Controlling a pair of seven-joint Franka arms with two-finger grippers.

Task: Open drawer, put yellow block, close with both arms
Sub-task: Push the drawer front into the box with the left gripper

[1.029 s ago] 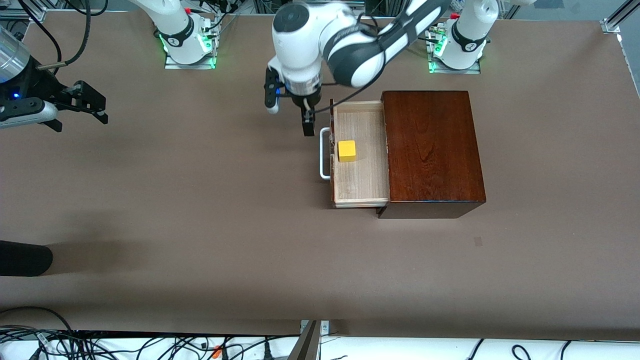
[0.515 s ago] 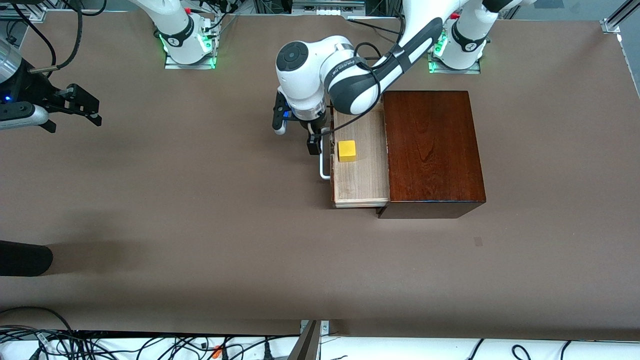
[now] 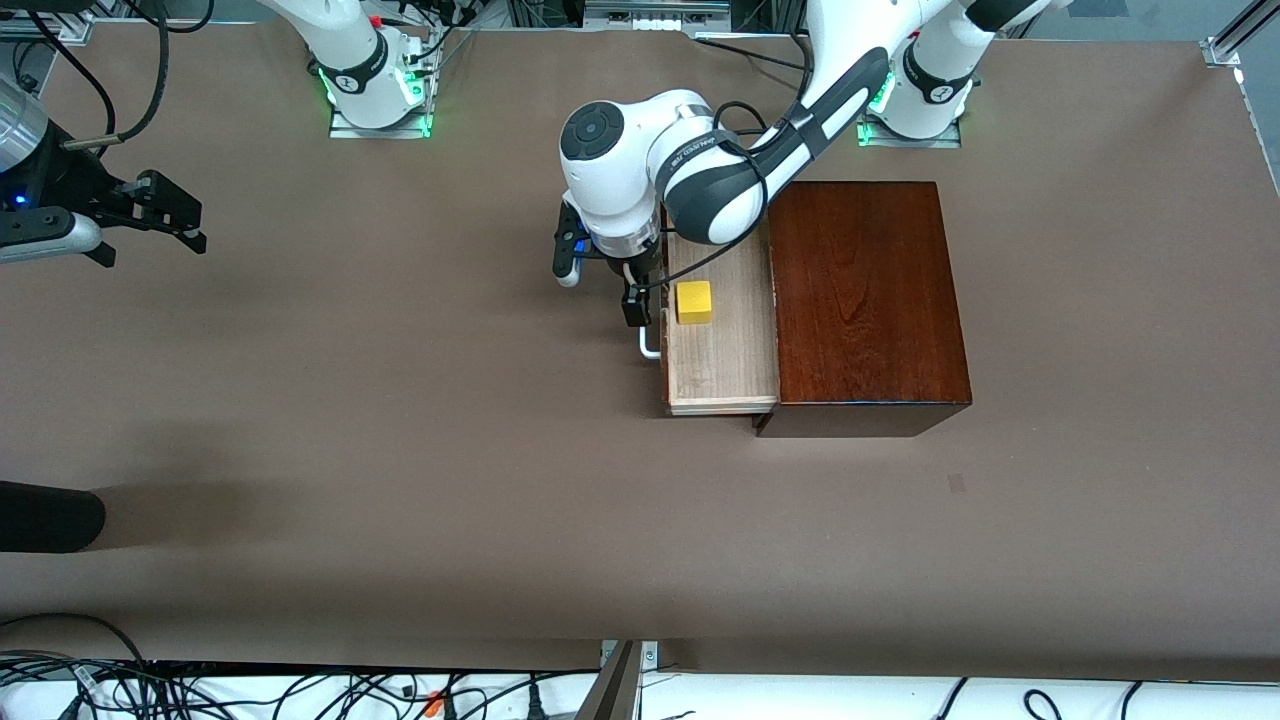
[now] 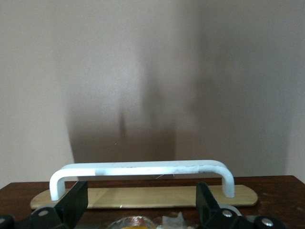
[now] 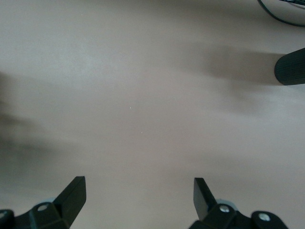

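Note:
The drawer stands pulled out of the dark mahogany box, toward the right arm's end of the table. The yellow block lies in the drawer's pale tray, close to the front panel. My left gripper is low at the drawer front, open, over the white handle. In the left wrist view the handle runs across just past the left gripper, whose fingers touch nothing. My right gripper waits open near the right arm's end of the table, and in the right wrist view the right gripper has only bare table under it.
A black cylindrical object pokes in at the table edge by the right arm's end, also visible in the right wrist view as the black cylinder. Cables lie below the table's near edge. White arm bases stand along the top.
The left arm has come down and moved nearer the front camera along the drawer front, so its gripper now sits at the handle. The right gripper has hardly shifted. The block and drawer have not moved.

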